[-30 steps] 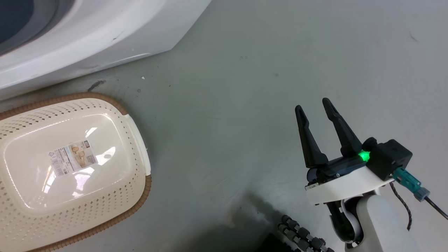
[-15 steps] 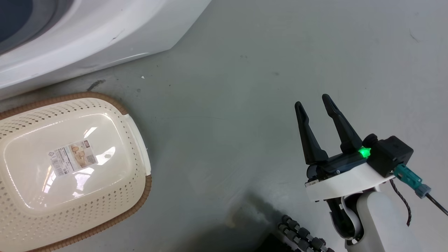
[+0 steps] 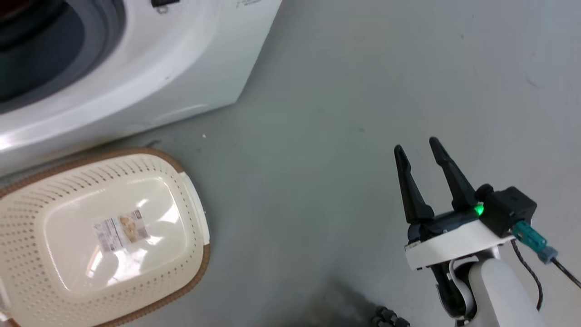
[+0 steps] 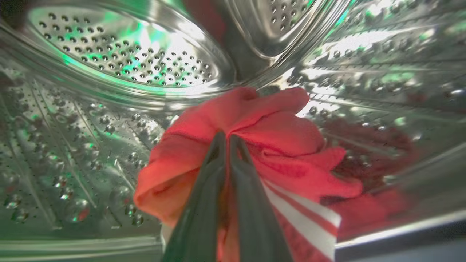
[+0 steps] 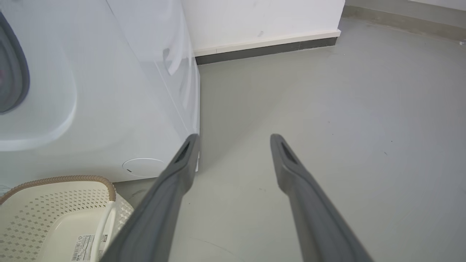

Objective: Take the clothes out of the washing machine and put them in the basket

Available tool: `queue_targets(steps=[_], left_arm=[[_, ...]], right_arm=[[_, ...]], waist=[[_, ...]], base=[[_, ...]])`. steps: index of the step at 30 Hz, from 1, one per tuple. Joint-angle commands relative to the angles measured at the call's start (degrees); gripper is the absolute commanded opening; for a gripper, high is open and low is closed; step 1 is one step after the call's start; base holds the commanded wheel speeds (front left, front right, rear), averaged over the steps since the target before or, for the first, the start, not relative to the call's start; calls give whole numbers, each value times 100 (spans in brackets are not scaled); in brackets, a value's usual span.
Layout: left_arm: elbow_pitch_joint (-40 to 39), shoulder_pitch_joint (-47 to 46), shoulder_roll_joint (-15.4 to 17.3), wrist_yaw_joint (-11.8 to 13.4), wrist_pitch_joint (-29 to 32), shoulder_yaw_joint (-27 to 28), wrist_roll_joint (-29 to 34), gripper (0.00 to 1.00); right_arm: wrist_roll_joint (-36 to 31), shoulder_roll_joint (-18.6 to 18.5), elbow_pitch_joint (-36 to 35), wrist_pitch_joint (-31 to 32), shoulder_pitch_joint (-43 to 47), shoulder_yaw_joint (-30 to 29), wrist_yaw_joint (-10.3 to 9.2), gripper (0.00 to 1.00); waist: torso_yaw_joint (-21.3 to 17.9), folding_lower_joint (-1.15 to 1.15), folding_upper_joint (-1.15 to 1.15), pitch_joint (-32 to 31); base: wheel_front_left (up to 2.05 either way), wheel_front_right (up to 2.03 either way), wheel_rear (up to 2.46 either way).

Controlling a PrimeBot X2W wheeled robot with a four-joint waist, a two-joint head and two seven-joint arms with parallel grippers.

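Inside perforated steel drum (image 4: 127,69) of white washing machine (image 3: 181,68), left gripper (image 4: 227,137) clamped on red white-striped fabric garment (image 4: 287,145); cream perforated plastic basket (image 3: 54,200) seen below porthole (image 3: 36,54); right gripper (image 3: 416,144) spread, idle.

a: our right gripper (image 3: 416,144) has two long black fingers that taper to points, set on a dark base over a white plate (image 3: 449,252).
b: low right in the frame we see a green light (image 3: 478,210) beside a black boxy block (image 3: 510,208).
a: a teal plug (image 3: 528,235) with a grey end leads into a black cable (image 3: 565,271), and a braided cord (image 3: 539,284) runs by our pale rounded forearm (image 3: 499,295).
b: on our left gripper (image 4: 227,135) the fingers look dark grey.
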Motion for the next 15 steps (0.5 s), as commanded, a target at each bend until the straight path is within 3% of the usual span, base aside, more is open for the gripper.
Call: queue_targets(steps=[1,10,15], left_arm=[[89,194,-94,53,-297,85,-126,0],[905,1031,-716,17,-2067,494,-879,0],[1267,1347,-985,-138,-2615,577,-1128,0]], right_arm=[[-60,7,34,-15,115,-49,-4,100],[-298,7,244,-14,564,-270,-4,100],[-408,7,318,-14,783,-333,-4,100]], waist=[[74,0,0,-409],[294,0,0,-1409],[444,0,0,-1854]], base=[[0,0,0],[0,0,0],[0,0,0]])
